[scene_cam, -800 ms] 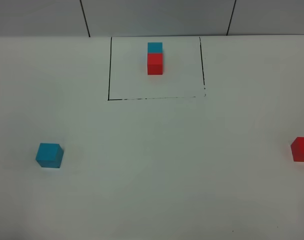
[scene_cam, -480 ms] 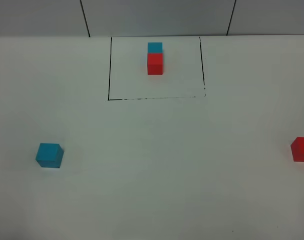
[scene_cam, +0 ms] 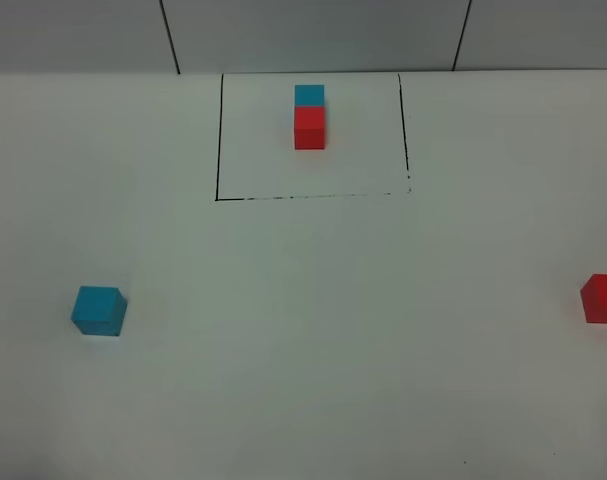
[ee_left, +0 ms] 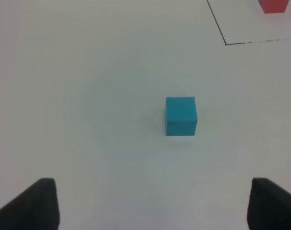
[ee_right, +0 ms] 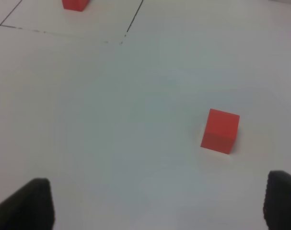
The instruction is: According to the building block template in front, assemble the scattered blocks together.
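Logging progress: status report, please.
Left gripper and right gripper open, empty. Cyan cube and red cube far apart, ungrasped. Template inside its frame. Nothing blocking.

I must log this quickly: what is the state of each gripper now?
Left gripper: open, holding nothing; the loose cyan-blue cube lies untouched.
Right gripper: open, holding nothing; the loose red cube lies untouched.
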You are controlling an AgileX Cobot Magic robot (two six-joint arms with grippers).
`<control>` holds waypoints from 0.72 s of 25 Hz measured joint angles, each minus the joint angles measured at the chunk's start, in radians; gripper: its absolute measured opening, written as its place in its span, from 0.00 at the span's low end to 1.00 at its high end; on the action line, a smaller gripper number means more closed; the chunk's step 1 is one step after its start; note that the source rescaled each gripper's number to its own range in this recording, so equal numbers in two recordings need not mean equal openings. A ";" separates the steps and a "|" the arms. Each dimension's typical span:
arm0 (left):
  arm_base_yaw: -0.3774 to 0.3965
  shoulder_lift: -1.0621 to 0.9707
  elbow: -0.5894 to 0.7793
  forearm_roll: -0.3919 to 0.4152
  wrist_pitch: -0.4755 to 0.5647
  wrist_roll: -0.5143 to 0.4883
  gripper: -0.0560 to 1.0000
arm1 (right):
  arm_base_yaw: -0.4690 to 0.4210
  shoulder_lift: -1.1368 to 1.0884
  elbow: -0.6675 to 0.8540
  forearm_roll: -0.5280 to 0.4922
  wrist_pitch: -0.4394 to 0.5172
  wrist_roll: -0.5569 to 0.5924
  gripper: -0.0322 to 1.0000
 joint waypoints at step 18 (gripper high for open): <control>0.000 0.000 0.000 0.000 0.000 0.000 0.75 | 0.000 0.000 0.000 0.000 0.000 0.000 0.77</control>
